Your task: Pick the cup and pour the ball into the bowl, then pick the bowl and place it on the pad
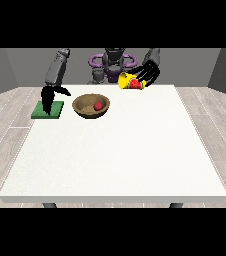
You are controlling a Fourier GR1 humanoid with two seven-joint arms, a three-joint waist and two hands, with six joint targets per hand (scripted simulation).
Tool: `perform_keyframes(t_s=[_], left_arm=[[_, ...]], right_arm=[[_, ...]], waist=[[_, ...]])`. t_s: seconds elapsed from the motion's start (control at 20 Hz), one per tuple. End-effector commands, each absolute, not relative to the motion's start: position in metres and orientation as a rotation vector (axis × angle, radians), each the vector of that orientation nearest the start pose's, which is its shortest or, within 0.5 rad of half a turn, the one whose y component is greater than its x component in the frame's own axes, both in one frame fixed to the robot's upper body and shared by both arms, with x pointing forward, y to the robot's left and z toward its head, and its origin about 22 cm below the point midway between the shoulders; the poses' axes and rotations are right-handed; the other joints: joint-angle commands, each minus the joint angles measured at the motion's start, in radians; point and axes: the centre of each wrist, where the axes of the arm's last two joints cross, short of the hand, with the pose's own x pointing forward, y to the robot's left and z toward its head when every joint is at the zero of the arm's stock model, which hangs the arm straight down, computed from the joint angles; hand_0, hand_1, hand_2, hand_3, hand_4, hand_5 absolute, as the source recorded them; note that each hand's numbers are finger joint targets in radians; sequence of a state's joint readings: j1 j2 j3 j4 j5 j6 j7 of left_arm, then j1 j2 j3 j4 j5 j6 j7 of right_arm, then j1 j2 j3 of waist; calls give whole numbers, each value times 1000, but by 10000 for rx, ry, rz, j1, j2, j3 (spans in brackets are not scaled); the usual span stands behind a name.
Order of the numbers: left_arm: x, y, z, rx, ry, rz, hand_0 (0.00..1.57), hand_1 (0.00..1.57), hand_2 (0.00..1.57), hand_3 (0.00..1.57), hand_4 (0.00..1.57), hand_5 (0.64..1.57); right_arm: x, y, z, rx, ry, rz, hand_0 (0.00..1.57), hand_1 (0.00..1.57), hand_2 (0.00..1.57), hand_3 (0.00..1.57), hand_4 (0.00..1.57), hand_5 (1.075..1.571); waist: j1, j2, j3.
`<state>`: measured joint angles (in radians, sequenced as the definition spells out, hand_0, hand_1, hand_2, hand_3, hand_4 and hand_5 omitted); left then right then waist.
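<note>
A brown bowl [90,106] sits on the table left of centre with a red ball [98,105] inside it. The hand at the view's right [148,73] is raised above the table's far edge, its fingers curled round a yellow cup [130,81] that is tipped on its side, mouth towards the bowl. A red patch shows on the cup. The hand at the view's left [49,96] hangs over the green pad [48,109], fingers pointing down and straight, thumb spread, holding nothing.
The white table [115,155] spreads wide in front of the bowl and pad towards the camera. The robot's torso [112,65] stands behind the far edge. The pad lies near the table's left edge.
</note>
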<state>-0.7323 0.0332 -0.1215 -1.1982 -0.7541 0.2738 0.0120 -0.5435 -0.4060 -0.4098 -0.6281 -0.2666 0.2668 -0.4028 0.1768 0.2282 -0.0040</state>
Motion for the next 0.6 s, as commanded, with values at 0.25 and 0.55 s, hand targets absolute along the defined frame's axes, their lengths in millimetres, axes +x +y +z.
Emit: perform_keyframes(t_s=[0.25,0.55], left_arm=[[368,144,71,2809,-19969,-3144,0,0,0,0,0,1531],[372,166,46,2710,-19124,-3124,0,0,0,0,0,1527]], right_arm=[[375,-339,16,748,-17109,-1733,0,0,0,0,331,1559],[368,-308,-11,928,-16023,-1306,0,0,0,0,0,1545]], waist=[[-808,658,22],[-1275,-402,40]])
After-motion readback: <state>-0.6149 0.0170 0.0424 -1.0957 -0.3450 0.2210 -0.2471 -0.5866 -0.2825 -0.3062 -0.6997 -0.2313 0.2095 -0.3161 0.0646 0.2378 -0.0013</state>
